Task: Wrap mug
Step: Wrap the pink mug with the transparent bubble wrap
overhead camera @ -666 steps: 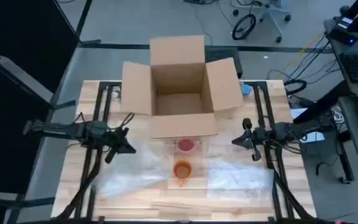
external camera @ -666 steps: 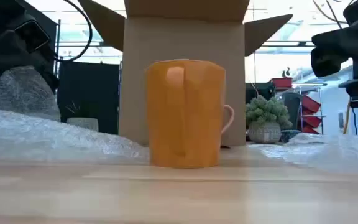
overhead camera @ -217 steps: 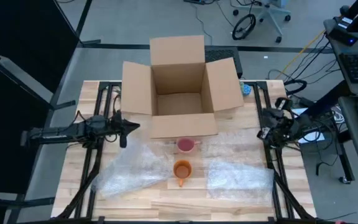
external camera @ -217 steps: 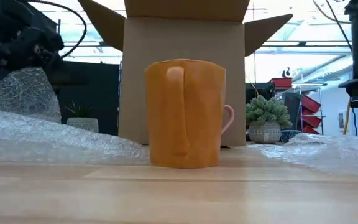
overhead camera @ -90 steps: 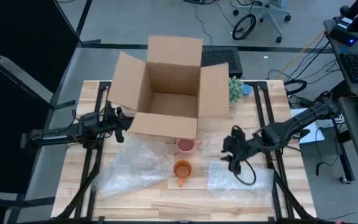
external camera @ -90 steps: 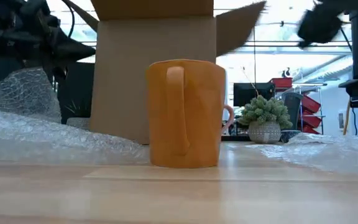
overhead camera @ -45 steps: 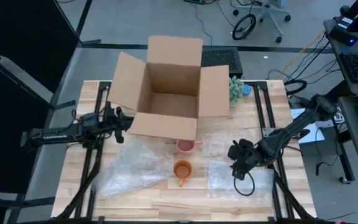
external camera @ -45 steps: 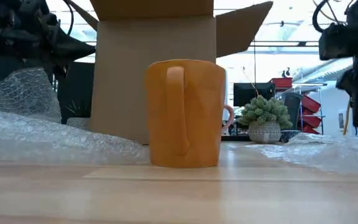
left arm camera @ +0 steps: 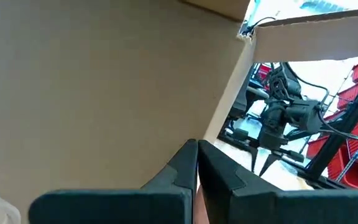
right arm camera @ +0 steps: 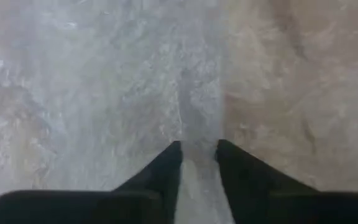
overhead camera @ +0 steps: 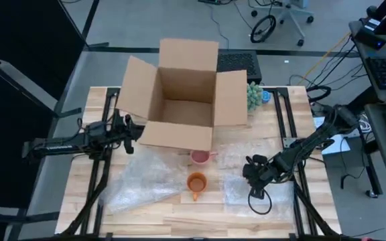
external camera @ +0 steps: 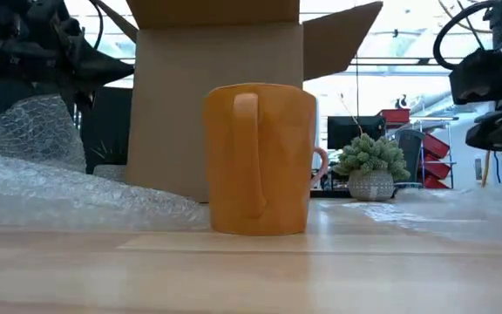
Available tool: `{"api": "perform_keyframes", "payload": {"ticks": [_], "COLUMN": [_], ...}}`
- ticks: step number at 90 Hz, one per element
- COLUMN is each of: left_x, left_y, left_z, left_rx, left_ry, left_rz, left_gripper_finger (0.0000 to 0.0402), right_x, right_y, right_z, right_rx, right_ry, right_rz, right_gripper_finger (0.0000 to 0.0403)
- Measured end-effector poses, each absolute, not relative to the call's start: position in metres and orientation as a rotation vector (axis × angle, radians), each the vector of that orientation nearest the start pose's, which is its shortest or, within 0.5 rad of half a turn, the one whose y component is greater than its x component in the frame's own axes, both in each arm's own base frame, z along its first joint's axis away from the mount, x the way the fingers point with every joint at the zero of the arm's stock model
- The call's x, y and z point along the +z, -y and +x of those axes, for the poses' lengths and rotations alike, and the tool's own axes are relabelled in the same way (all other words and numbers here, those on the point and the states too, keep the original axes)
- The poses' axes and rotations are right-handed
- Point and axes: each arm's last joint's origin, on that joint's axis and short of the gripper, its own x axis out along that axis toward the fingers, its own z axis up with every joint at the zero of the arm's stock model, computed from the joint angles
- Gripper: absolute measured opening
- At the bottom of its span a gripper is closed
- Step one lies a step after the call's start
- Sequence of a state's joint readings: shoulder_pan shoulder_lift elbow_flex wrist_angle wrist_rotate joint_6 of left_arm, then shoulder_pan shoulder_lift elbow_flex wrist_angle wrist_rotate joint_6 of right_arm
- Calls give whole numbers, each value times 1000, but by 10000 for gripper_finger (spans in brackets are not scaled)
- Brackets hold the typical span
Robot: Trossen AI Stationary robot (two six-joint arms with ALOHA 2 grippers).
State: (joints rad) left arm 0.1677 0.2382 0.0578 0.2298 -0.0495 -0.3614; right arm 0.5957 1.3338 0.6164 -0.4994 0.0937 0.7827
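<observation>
Black fingertips of the right gripper [right arm camera: 197, 155] stand slightly parted, pressed down onto the right bubble wrap sheet [overhead camera: 260, 189] with a fold of film between them (not visibly pinched yet). The orange mug [overhead camera: 196, 182] stands upright toward the table's middle from it, handle toward the front edge, a pink mug [overhead camera: 200, 157] just behind. The left gripper [left arm camera: 196, 163], fingers together, rests at the cardboard box [overhead camera: 183, 100], farther from the mug.

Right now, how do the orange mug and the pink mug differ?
The orange mug sits nearer the table's front edge; the pink mug stands close against the cardboard box. In the low view the orange mug hides nearly all of the pink one. Both stand upright, unwrapped, between bubble wrap sheets.
</observation>
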Motion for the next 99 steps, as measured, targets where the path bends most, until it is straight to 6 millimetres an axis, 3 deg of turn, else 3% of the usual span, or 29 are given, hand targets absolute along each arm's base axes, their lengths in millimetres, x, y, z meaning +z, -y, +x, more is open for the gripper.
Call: {"api": "perform_keyframes", "payload": {"ticks": [7,27,50,63,82,99], "left_x": [186,186,186,186,186,186], "left_y": [-20,-20,-20,-20,-20,-20], "left_z": [110,110,110,110,110,110], "left_rx": [206,205,205,205,205,205], "left_ry": [89,91,91,91,90,90], "left_rz": [-366,-381,-381,-381,-381,-382], "left_gripper_finger": [0,0,0,0,0,0], "right_x": [160,200,253,259,263,266], "right_y": [-121,-130,-125,-123,-141,-149], "right_z": [183,196,194,192,201,205], "right_rx": [4,17,-235,-275,-53,33], "right_ry": [-1232,-1215,-1133,-1140,-1143,-1128], "right_rz": [249,198,-41,-48,167,264], "right_gripper_finger": [7,2,0,0,0,0]}}
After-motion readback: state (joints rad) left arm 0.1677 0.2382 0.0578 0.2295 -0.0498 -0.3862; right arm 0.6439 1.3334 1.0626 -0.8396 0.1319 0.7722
